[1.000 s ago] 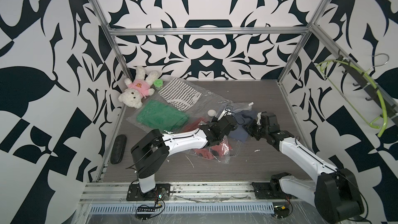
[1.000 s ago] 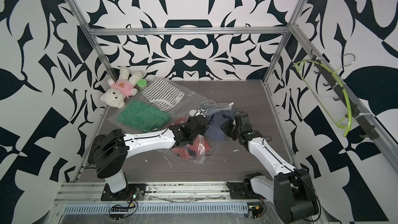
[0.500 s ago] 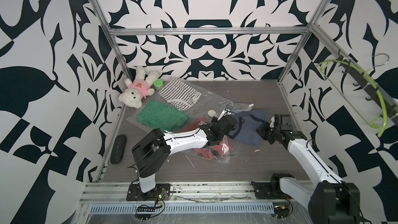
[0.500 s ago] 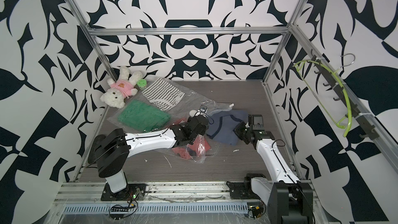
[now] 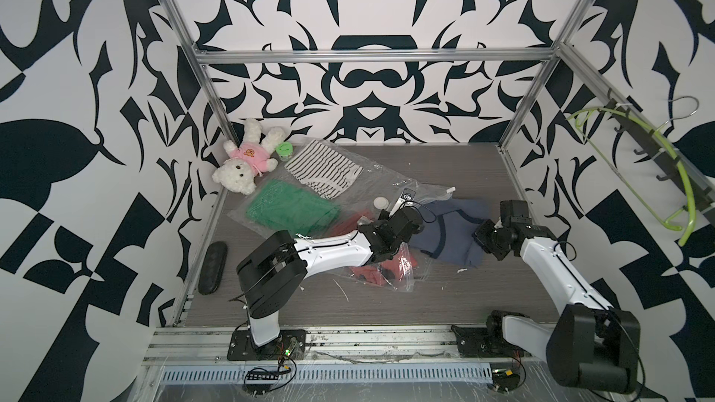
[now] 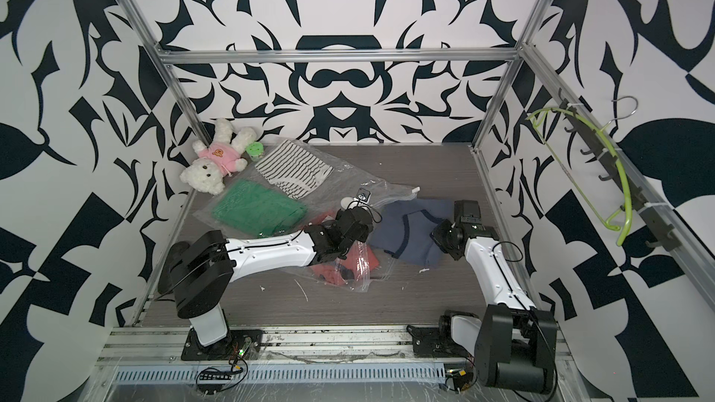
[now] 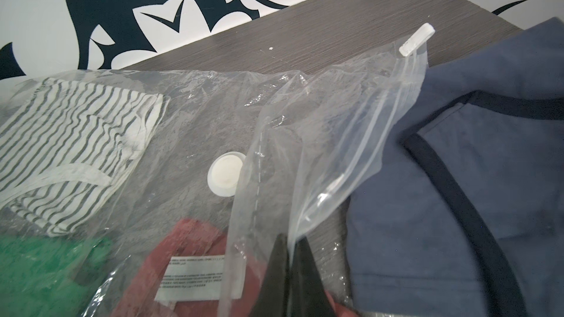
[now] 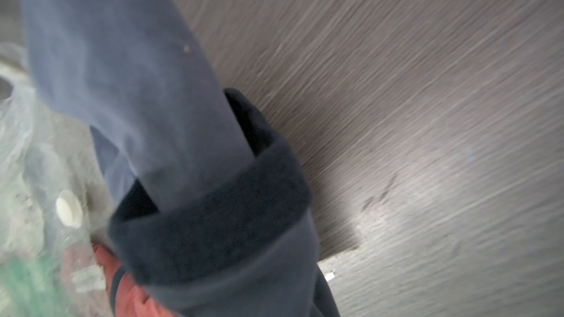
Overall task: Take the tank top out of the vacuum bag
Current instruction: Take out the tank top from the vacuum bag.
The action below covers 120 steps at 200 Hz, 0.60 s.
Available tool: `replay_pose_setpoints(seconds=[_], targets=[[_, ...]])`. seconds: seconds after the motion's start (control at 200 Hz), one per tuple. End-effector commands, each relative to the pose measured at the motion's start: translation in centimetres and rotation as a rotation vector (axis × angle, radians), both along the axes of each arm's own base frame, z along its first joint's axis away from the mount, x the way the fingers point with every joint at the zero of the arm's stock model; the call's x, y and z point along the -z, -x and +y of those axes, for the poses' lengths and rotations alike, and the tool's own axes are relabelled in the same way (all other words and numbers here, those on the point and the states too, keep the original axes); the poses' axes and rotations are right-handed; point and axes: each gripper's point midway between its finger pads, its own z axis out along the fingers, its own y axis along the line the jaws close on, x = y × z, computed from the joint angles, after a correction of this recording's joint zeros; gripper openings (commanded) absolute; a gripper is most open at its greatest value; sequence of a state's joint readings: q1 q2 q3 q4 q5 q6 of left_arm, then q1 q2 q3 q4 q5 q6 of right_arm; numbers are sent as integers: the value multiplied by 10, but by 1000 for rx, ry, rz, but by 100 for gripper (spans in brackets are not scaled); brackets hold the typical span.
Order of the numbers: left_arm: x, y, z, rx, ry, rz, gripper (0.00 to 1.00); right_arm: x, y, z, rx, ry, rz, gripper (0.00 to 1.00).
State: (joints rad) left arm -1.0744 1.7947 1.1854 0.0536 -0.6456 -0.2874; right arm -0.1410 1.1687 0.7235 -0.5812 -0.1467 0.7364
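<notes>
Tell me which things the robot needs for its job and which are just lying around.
For the job: vacuum bag, tank top, left fingers gripping the bag, right fingers gripping the top.

Just lying about: teddy bear, green jar, black case, green hanger, striped cloth, green cloth, red cloth.

blurred tank top in right wrist view

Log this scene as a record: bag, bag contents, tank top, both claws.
vacuum bag: clear, crumpled, valve facing up
inside bag: striped garment, green garment, red garment
tank top: blue, lying on the table beside the bag's zip edge
left claw: shut on the bag's edge
right claw: shut on the tank top
</notes>
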Motion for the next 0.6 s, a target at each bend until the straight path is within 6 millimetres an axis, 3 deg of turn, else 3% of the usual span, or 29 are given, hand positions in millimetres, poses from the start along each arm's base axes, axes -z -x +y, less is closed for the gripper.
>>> replay_pose_setpoints(seconds=[0.0,0.12,0.595], targets=[[-14,-7,10,-31,23,-33,0,-15,-6,-27,51,124,4,0],[-19,-8,11,-37,32,-47,0,-11,-1,-51,120,228,32,0],[-24,-18,27,-111,27,-57,0,-7,1,-107,334,327,70,0]])
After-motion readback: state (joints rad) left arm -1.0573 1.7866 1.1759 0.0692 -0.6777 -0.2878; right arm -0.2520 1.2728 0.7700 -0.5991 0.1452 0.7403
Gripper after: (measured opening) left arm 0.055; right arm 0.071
